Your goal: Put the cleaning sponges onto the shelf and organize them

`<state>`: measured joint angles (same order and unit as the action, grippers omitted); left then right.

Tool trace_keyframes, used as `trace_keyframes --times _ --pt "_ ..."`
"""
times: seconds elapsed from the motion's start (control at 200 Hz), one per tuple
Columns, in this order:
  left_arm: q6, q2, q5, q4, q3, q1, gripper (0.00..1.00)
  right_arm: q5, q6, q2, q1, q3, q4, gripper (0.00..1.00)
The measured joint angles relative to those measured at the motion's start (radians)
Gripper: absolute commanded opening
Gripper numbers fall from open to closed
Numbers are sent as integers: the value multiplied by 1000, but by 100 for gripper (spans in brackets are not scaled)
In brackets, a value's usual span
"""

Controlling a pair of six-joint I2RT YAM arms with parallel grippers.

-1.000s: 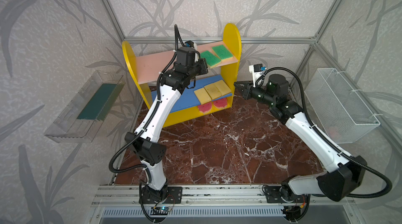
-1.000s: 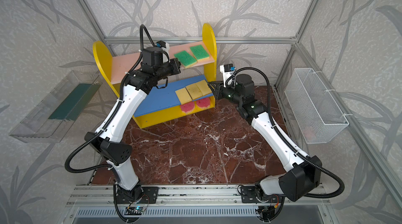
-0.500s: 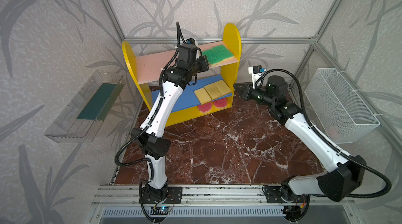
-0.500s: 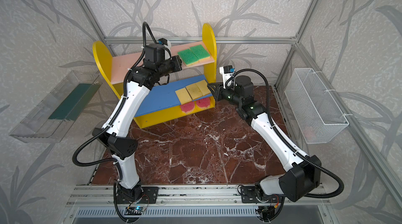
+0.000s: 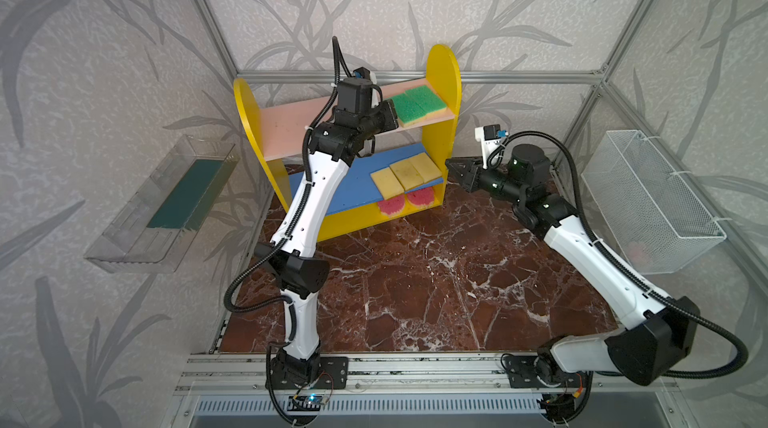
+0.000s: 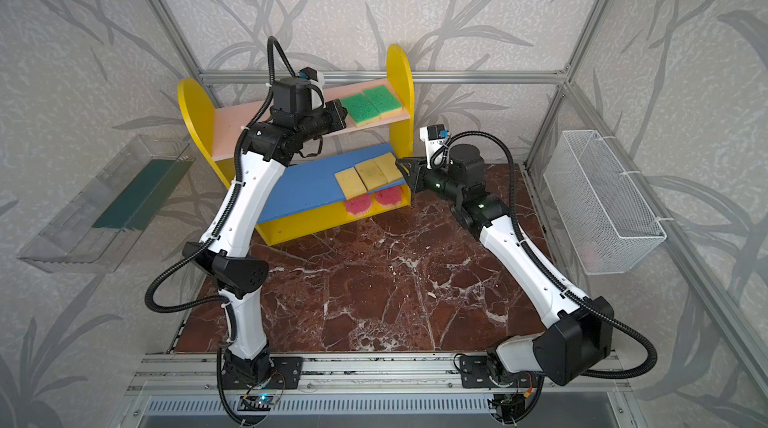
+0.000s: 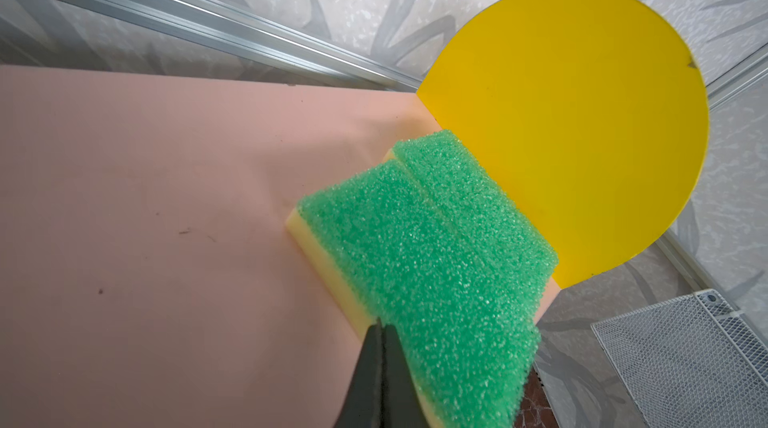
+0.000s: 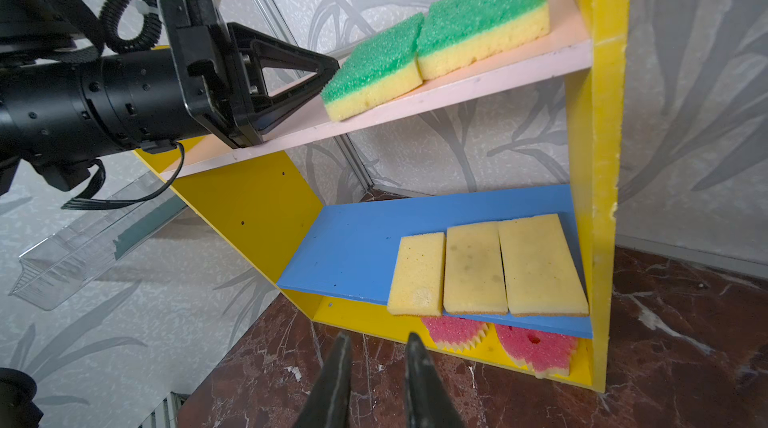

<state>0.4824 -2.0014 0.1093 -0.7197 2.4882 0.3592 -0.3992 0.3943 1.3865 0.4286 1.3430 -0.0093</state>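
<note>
A robot test cell in a lab: aluminium frame rails (image 5: 415, 74) box in leaf-patterned wallpaper panels (image 5: 104, 51), and two arms are bolted to a slotted base rail (image 5: 415, 367) beside the marble-look counter (image 5: 415, 288).

- Shelf (image 5: 445, 72): yellow side panels and base, pink top board, blue middle board.
- Two sponges (image 5: 419, 102): green faces over pale yellow foam.
- Three sponges (image 8: 490, 265): plain pale yellow.
- Two round sponges (image 8: 536, 349): pink.
- Floor (image 5: 436, 280): dark red-brown marble with white veins.
- Walls (image 5: 104, 51): grey leaf pattern.
- Basket (image 5: 648, 201): white wire mesh.
</note>
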Motion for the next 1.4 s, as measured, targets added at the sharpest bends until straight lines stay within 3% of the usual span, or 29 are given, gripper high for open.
trace_keyframes --times 0.21,0.39,0.555,0.785,0.969,1.124,1.199,1.259,1.399 --pt "0 -29 3 17 32 -27 3 21 -7 -3 0 0 -8 29" --pt "-2 -15 14 -8 24 -29 30 66 -33 -48 -1 -8 -36 32" --pt "-14 82 16 -27 -82 -29 47 112 -58 -132 -8 -40 -60 36" --pt "-20 460 13 60 -518 -29 71 188 -89 -278 -21 -187 -80 39" --pt "-31 790 -40 162 -983 -28 78 269 -124 -333 -22 -357 -90 42" --pt "-9 933 -128 221 -1337 -29 89 362 -150 -338 -23 -560 -35 62" --pt "-3 974 -188 233 -1477 -29 95 417 -162 -338 -23 -666 26 87" --pt "-2 998 -245 243 -1563 -29 96 470 -171 -340 -23 -740 68 100" --pt "-21 1031 -408 282 -1685 -34 98 637 -184 -350 -28 -840 95 99"
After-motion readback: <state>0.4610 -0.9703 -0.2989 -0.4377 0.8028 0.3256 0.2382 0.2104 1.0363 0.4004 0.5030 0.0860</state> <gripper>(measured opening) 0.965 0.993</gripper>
